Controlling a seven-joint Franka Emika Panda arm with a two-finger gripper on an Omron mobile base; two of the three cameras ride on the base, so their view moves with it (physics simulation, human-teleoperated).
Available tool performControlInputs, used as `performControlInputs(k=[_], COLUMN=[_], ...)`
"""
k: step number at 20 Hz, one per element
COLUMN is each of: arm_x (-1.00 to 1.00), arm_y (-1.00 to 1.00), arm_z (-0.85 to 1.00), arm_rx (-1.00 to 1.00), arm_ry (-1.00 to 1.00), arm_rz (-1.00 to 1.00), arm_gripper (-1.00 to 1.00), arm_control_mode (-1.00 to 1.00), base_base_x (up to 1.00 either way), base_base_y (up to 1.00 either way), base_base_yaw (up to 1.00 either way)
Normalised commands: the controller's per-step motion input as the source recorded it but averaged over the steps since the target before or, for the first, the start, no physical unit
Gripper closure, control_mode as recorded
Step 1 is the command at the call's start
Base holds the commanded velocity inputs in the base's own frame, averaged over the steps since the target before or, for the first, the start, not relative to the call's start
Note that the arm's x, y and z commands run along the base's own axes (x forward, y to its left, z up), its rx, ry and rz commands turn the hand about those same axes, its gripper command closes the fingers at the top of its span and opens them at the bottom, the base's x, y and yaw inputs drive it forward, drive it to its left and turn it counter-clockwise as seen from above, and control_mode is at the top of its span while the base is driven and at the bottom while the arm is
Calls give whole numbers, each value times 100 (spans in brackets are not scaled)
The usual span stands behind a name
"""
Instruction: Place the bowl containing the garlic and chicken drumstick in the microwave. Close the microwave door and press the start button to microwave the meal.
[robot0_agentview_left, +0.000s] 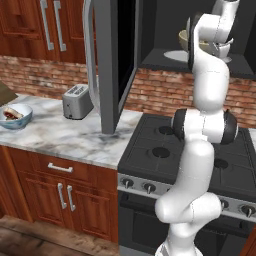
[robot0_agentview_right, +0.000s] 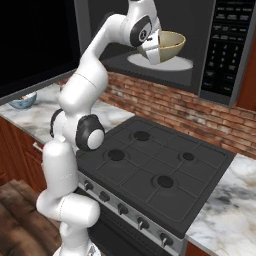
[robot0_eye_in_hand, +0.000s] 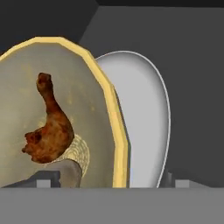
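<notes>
Microwave (robot0_agentview_right: 150, 45) comes first by size: it fills the top of the right base view, cavity dark, control panel (robot0_agentview_right: 225, 45) at the upper right. Its door (robot0_agentview_left: 112, 60) hangs wide open, a tall grey slab in the upper middle of the left base view with the silver bar handle (robot0_agentview_left: 90, 55) on its left edge. That door looks stiff and hinged, likely to swing easily when pushed on its flat face or handle.

Below sits the stove (robot0_agentview_right: 155, 170), across the lower middle of the right base view.

Next, the white turntable plate (robot0_eye_in_hand: 144, 118), right of centre in the hand view, lies on the cavity floor. The bowl (robot0_agentview_right: 172, 44) rests on it, at the upper middle of the right base view. It seems rigid, smooth and possibly slippery; the rim is the likeliest hold.

The gripper (robot0_eye_in_hand: 105, 181) is at the bottom of the hand view, its fingers spread to either side of the bowl's rim and apparently not clamping it.

Smallest, the drumstick (robot0_eye_in_hand: 49, 124) lies inside the bowl, left of centre in the hand view.
</notes>
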Motion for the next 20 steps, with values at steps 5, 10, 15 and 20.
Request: performControlInputs(k=[5,10,15,20], arm_x=[-6,-17,-89,-100], arm_y=[6,11,3,23], arm_z=[-40,-19,0,0], arm_rx=[-2,-4,-7,-16], arm_ry=[-28,-39,-24,-3], arm_rz=[-1,0,0,0], arm_gripper=[-100,-100,-100,-100], arm_control_mode=[-100,-100,-100,-100], base_base_x=[0,0,0,0], base_base_y=[0,0,0,0], base_base_yaw=[0,0,0,0])
